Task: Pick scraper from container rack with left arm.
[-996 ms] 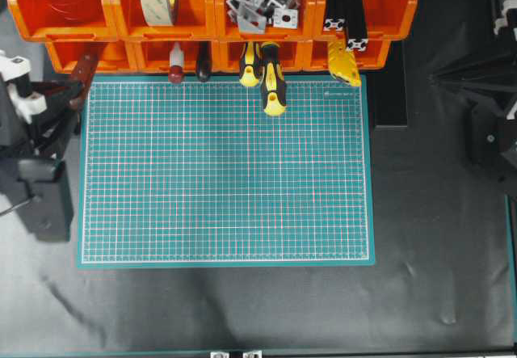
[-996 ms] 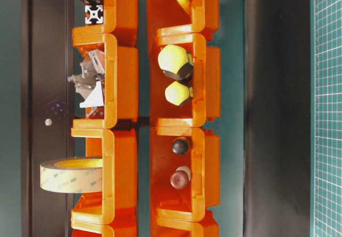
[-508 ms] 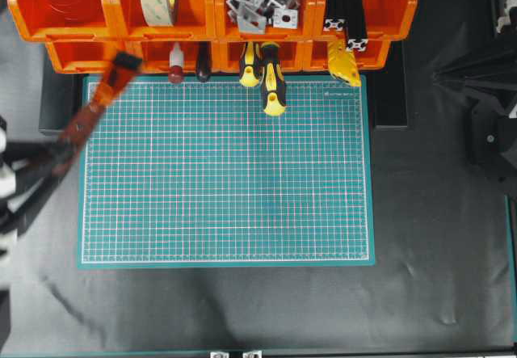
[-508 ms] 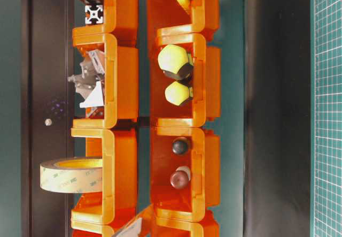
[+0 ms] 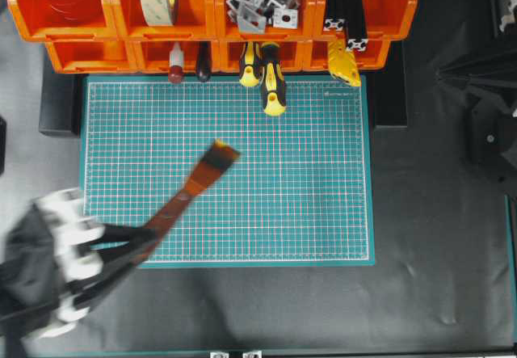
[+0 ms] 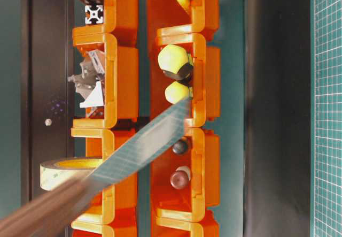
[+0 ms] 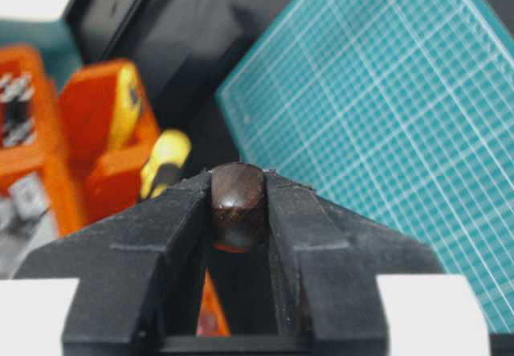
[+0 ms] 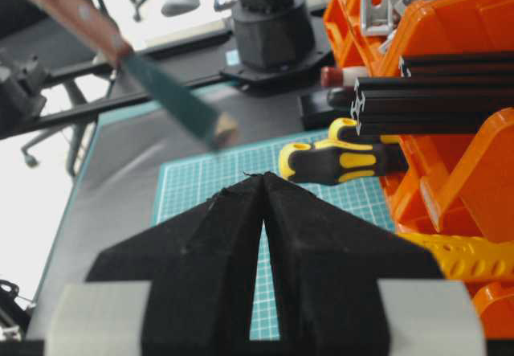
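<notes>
Gripping the scraper [image 5: 187, 193] by the end of its reddish-brown handle, your left gripper [image 7: 238, 211] is closed onto the wood from both sides; the left wrist view shows the rounded handle end pinched between the two black fingers [image 7: 173, 227]. In the overhead view the left arm [image 5: 48, 273] sits at about 7 o'clock, blurred, with the scraper slanting up toward 1 o'clock so its dark blade hangs over the green cutting mat [image 5: 323, 212].

The scraper is out of the container rack [image 5: 210, 18], which lies well apart at 12 o'clock. So you can judge the pick itself as done; the step in hand is the carry-away. Your next move probably calls only for holding that pinch steady, since the grip is at the very tip of the handle and the long blade could swing or slip.

Farther out, at 3 o'clock, your right gripper [image 8: 263, 211] is parked with its fingers pressed together and nothing between them.

As for writing, faint print runs along the tape roll [image 6: 59, 170] in the table-level view, too small to read. No brand or label elsewhere is legible.
</notes>
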Controlling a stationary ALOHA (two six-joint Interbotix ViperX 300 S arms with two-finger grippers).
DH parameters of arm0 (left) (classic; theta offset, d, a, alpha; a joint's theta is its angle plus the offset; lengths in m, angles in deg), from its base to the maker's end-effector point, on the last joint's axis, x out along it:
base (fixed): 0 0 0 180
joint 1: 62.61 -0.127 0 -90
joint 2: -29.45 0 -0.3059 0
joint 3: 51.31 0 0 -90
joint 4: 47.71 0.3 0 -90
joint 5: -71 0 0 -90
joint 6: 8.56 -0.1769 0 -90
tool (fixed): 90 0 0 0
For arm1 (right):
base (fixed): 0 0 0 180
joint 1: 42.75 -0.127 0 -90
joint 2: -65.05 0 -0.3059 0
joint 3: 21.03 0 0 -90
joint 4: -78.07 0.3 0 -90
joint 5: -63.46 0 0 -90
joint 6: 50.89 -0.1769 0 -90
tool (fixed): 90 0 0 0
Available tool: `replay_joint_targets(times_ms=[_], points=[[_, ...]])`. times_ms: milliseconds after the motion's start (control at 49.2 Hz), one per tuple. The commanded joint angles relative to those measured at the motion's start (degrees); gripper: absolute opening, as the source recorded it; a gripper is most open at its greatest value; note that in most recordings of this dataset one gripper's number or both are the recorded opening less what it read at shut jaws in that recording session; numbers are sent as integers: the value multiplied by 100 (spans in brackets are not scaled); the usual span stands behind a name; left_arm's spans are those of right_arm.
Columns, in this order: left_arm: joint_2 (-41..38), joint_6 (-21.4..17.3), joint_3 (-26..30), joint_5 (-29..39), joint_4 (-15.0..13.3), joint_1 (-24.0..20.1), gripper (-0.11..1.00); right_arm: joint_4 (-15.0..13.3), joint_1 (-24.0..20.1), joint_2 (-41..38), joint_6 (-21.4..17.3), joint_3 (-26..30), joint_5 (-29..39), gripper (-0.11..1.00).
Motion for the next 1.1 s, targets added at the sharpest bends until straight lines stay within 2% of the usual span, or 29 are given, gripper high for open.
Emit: replay_joint_targets(times_ms=[0,142,284,447,752,1077], points=[[53,9,-193,-782,35,-457,20,18,9,-35,-9,114,0,1],[79,-62,-659,-1696,35,-1081,20,18,53,-35,-62,114,0,1],[0,-70,-1169,-2382,35,-1688,21,26,132,-35,-325,105,35,1],[-158,-70,-1529,-2979,35,-2136,20,18,167,-35,-510,114,132,1],[-290,-53,-1837,-3437,35,-2347,21,26,176,-9,-519,123,105,1],[-334,-79,-1723,-3428,35,-2505,20,26,229,18,-519,123,132,1]])
